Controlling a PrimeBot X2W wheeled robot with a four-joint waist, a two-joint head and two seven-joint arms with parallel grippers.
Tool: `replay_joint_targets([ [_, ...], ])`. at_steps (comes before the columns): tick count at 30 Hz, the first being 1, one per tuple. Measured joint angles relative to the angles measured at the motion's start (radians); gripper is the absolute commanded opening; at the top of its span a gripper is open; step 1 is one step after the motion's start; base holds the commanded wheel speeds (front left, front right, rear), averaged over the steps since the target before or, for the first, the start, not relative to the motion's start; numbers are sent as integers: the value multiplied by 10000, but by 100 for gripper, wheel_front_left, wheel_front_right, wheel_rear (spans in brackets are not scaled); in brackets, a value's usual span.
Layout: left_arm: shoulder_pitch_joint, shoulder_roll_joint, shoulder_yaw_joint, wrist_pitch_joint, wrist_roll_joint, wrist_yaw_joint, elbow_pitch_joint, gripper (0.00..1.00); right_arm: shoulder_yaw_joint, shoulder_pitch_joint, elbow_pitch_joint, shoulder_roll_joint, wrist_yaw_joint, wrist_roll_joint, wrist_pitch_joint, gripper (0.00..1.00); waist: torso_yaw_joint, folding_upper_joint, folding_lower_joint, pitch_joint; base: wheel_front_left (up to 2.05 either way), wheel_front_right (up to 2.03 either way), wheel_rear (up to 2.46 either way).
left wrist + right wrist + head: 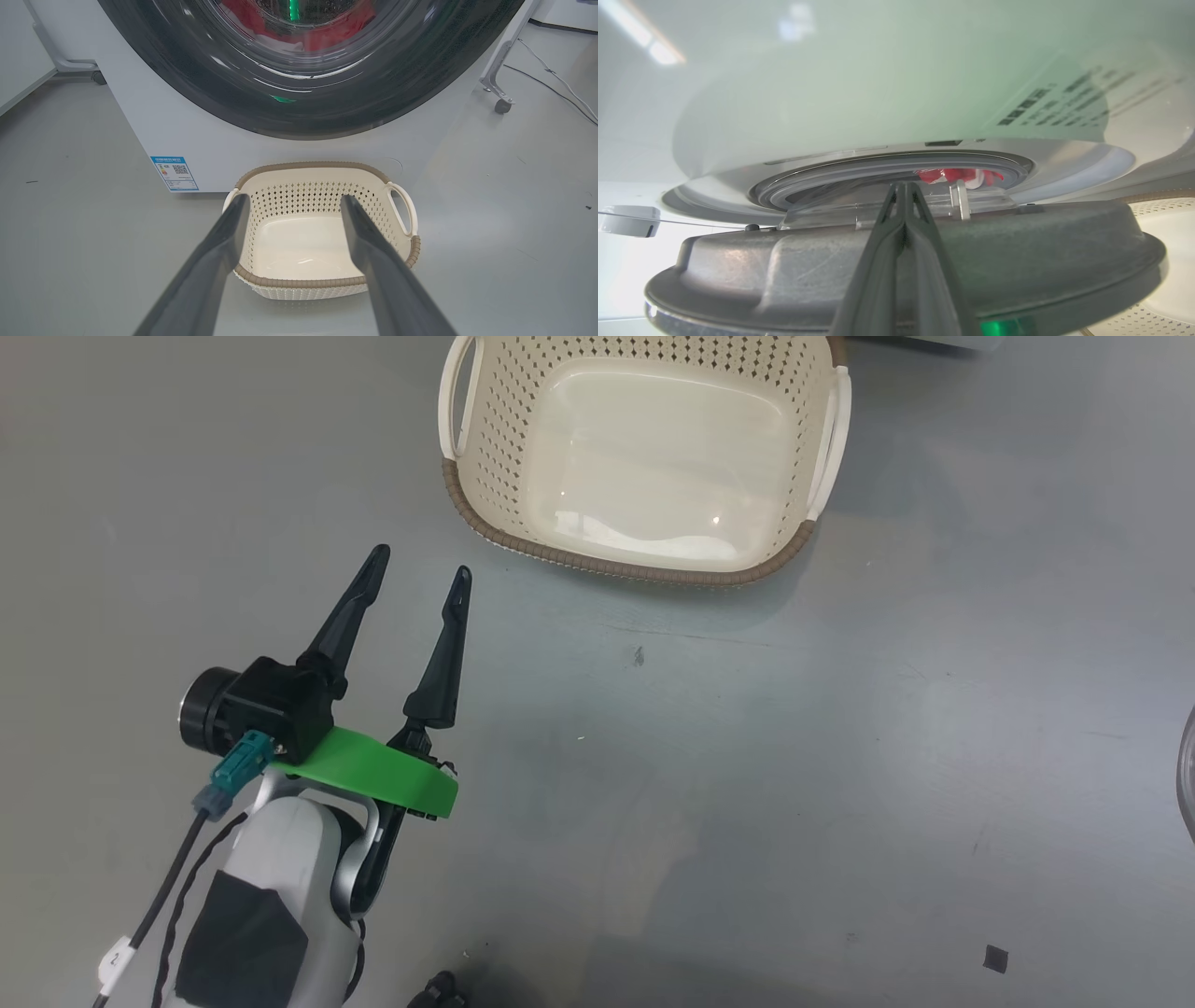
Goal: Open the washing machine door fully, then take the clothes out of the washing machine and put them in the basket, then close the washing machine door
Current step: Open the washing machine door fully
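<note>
The cream basket stands empty on the grey floor. In the left wrist view the basket sits just before the white washing machine. My left gripper hangs open and empty near its front left corner, its fingers framing the basket. Red clothes show through the glass of the black-rimmed washing machine door. My right gripper is shut, empty, its fingers lying over the door's grey inner side, which stands ajar. Beyond it, the clothes lie inside the grey rubber ring.
A blue label sits low on the machine's front. A wheeled frame leg and cables lie to the machine's right, another castor to its left. A small dark scrap lies on the floor.
</note>
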Motion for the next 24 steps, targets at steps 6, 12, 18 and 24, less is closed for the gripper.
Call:
replay_joint_targets([
  [6,-2,0,4,0,0,2,0,100,-35,-79,259,-8,0,0,107,0,-4,0,0,-14,0,0,0],
  [12,-7,0,13,0,2,2,10,100,-36,-93,439,-15,0,73,286,0,-26,0,0,-72,0,0,0],
  [18,-10,0,48,0,13,13,58,100,-48,19,644,19,-4,282,426,0,-71,0,0,-266,0,0,0],
  [24,-10,0,71,0,48,15,82,100,-36,290,767,81,-8,418,654,0,-141,0,0,-498,0,0,0],
])
